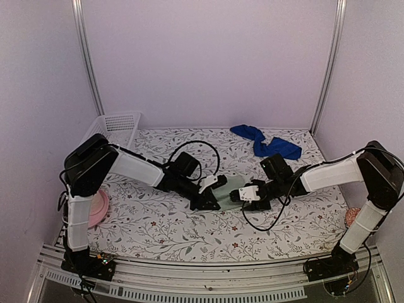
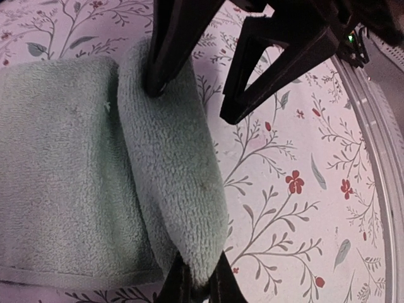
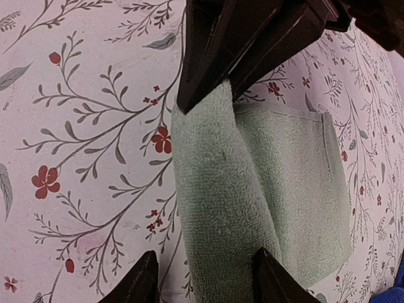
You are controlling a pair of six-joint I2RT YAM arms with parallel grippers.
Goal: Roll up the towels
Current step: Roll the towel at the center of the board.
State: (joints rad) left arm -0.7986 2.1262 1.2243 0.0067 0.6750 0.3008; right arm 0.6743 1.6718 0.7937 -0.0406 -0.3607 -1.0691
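Green towel (image 2: 63, 158), wrist views: left end effector (image 2: 198, 268) clamps it, right end effector (image 3: 205, 255) apart.

The green towel (image 2: 69, 170) was a plain, pale sage with no pattern. The blue towel (image 1: 268, 144) was a plain royal blue, also unpatterned. The table cover (image 1: 164, 221) was white, printed all over with grey-green sprigs and leaves and small red flowers. The basket (image 1: 120, 123) was white and the dish (image 1: 99, 208) pink. The left arm (image 1: 136, 167) and right arm (image 1: 328, 173) each had white shells and black joints. The walls (image 1: 208, 63) were a pale lilac. The 2 posts (image 1: 88, 63) and the front rail (image 1: 208, 271) were silver-grey.
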